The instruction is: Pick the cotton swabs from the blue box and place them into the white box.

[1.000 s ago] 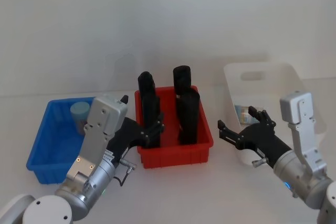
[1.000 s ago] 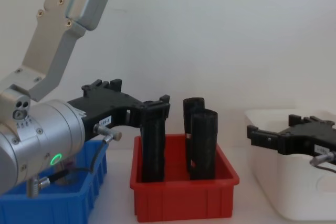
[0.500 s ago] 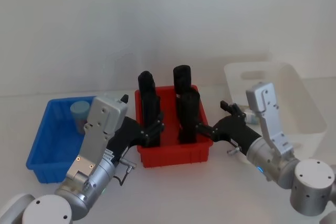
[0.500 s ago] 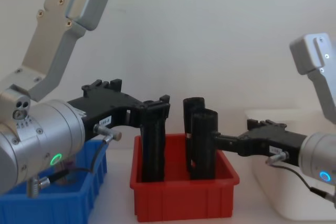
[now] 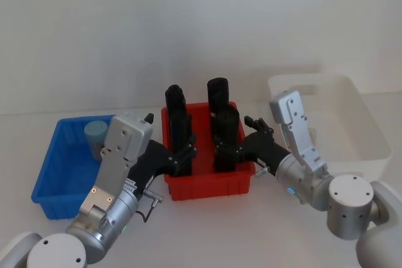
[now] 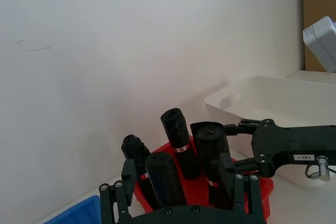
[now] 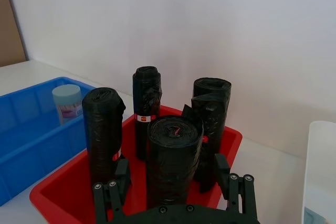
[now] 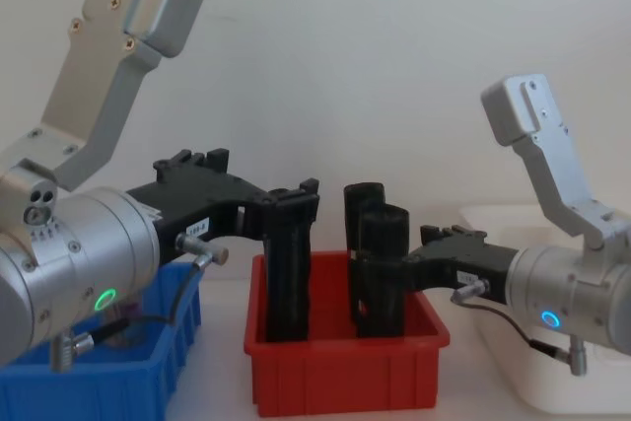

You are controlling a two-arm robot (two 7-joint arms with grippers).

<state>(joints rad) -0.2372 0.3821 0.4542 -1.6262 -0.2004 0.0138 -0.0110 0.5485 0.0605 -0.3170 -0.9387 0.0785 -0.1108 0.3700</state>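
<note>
One jar of cotton swabs (image 5: pixel 95 135) with a pale blue lid stands in the far corner of the blue box (image 5: pixel 58 174), at the left; the right wrist view shows the jar (image 7: pixel 68 102) in the blue box (image 7: pixel 29 129) too. The white box (image 5: pixel 352 114) is at the right. My left gripper (image 5: pixel 184 154) hangs open over the red bin's left side, to the right of the blue box. Open as well, my right gripper (image 5: pixel 237 145) reaches over the red bin's right side, its fingers (image 7: pixel 111 192) flanking a black roll.
A red bin (image 5: pixel 210 183) with several upright black rolls (image 5: pixel 225 139) stands between the blue and white boxes. Both grippers (image 8: pixel 296 209) (image 8: pixel 380 265) crowd it from either side. Bare table lies in front of the bins.
My right arm has swung left, from the white box to the red bin's right side. The left arm has not moved.
</note>
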